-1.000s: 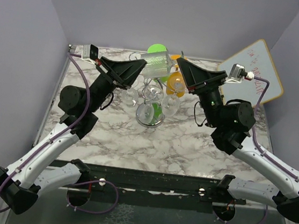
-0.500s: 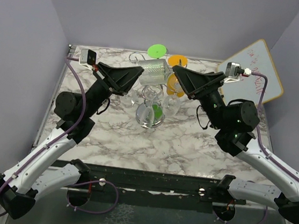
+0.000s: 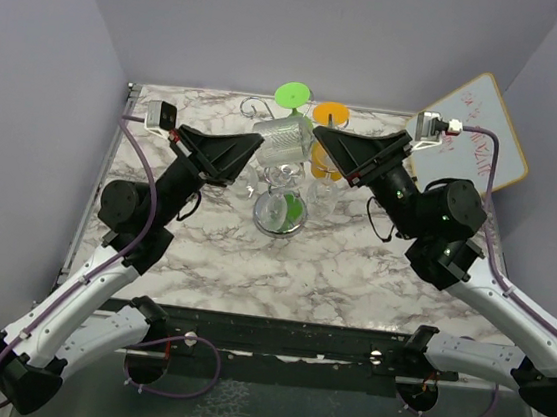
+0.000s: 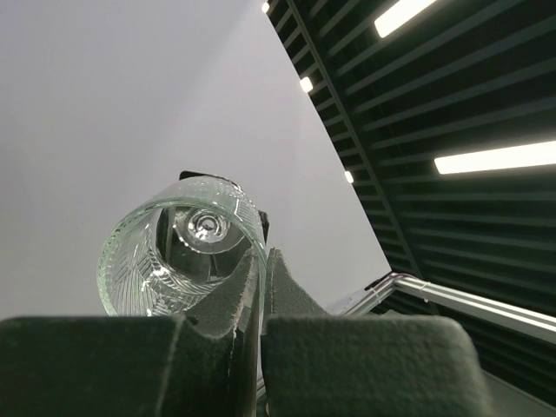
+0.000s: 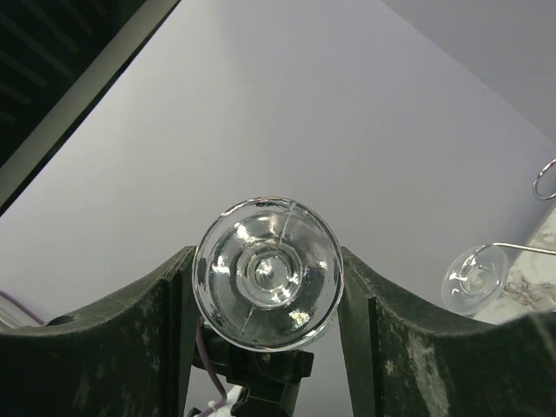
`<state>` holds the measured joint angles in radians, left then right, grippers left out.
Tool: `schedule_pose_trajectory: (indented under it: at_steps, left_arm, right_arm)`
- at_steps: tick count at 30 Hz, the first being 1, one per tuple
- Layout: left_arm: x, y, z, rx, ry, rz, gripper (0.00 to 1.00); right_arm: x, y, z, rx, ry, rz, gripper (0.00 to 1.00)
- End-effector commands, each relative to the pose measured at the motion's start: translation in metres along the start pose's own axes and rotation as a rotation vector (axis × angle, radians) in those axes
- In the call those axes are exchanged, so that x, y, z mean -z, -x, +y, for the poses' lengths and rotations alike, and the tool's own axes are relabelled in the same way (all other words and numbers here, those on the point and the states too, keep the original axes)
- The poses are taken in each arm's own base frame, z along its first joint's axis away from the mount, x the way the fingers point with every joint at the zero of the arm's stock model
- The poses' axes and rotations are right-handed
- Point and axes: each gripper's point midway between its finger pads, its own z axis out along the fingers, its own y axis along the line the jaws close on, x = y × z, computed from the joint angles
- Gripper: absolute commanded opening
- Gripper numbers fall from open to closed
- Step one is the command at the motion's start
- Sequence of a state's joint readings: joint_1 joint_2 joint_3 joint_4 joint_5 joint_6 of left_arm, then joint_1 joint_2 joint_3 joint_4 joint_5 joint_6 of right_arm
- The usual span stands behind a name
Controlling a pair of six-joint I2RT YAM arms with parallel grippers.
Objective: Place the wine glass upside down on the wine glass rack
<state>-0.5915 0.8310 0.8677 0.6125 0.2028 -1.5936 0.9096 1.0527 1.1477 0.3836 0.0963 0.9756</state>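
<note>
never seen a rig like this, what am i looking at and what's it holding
Two robot arms are bolted at the near edge of a marble table. One picture looks down from above; the other two come from a camera on each wrist. On the table stands a chrome wine glass rack hung with other glasses, and a whiteboard leans behind. The left gripper's jaws are shut on a ribbed wine glass, held sideways. The right gripper's jaws flank it; whether they grip is unclear.

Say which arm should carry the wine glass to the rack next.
Right, likely: the right gripper brackets the wine glass end-on, ready to take it, while the left gripper merely pinches its rim.
</note>
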Motion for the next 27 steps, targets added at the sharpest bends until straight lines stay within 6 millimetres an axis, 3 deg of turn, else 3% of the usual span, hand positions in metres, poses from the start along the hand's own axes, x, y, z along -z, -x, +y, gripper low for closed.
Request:
schedule_pose_trajectory:
  at_steps: [1, 2, 4, 13, 19, 23, 27]
  left_arm:
    - [0.011, -0.007, -0.021, -0.016, -0.078, 0.025, 0.00]
    - [0.014, -0.007, -0.023, -0.022, -0.083, 0.022, 0.00]
    - [0.016, -0.006, -0.023, -0.026, -0.085, 0.012, 0.00]
    - [0.018, -0.004, -0.014, -0.023, -0.067, 0.001, 0.00]
    - [0.016, -0.004, -0.016, -0.027, -0.070, -0.002, 0.00]
    - [0.016, -0.004, -0.016, -0.028, -0.071, -0.001, 0.00]
    - [0.018, -0.004, -0.015, -0.023, -0.070, 0.000, 0.00]
  right_arm:
    - [0.000, 0.019, 0.024, 0.019, 0.033, -0.037, 0.64]
    - [0.000, 0.019, 0.025, 0.020, 0.033, -0.035, 0.72]
    - [-0.001, 0.019, 0.026, 0.019, 0.025, -0.025, 0.76]
    - [0.003, -0.009, 0.032, 0.004, 0.039, 0.143, 0.78]
    - [0.009, -0.032, 0.018, 0.019, 0.001, 0.255, 0.81]
    - [0.014, -0.031, 0.010, 0.027, -0.029, 0.249, 0.75]
    - [0.015, -0.023, 0.007, 0.045, -0.050, 0.209, 0.55]
